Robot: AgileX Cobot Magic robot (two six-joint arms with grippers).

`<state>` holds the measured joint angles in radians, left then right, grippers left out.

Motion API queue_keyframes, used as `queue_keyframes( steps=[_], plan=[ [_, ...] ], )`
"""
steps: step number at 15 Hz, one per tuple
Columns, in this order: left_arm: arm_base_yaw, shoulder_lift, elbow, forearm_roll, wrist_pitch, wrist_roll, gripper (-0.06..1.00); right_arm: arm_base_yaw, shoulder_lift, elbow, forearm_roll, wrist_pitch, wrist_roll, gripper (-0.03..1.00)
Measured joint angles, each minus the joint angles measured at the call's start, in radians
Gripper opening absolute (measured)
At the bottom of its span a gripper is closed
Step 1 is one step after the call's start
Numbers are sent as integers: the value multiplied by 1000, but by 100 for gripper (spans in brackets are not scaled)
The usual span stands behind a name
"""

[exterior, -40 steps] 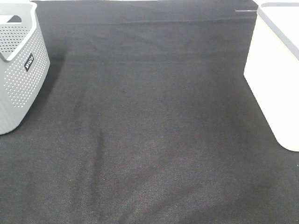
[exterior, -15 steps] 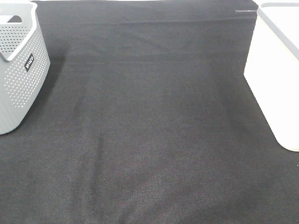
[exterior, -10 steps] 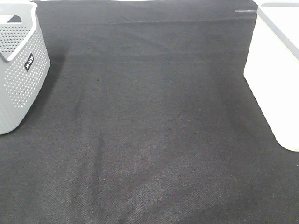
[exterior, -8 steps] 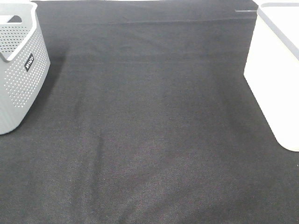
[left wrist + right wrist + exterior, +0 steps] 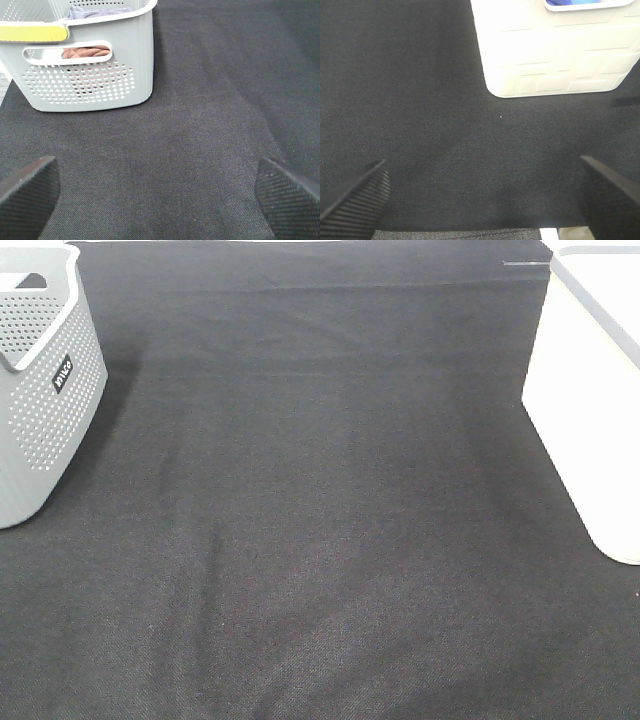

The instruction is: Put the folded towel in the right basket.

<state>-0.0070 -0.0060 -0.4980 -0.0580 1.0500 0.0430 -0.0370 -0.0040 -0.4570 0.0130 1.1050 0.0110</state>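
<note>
Two baskets, both my claws spread wide over bare black cloth [image 5: 330, 520].
Grey basket [image 5: 45, 380] far left holds brown towel [image 5: 84, 51]; white basket [image 5: 590, 390] far right; left claw [image 5: 160, 192], right claw [image 5: 482, 192] empty.

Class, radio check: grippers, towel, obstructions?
Left gripper open, empty. Right gripper open, empty. Folded cloth inside grey basket; white basket right. Nothing in the way.

A grey perforated basket [image 5: 45, 390] is seen at the left edge, a white basket [image 5: 590, 410] at the right, on black cloth [image 5: 320, 540].
</note>
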Motion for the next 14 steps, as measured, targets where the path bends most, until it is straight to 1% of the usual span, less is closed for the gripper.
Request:
queue_keyframes(
  steps=[14],
  plan=[
    [0, 0, 0, 0, 0, 0, 99, 0, 0, 0, 0, 0, 0, 96]
  ],
)
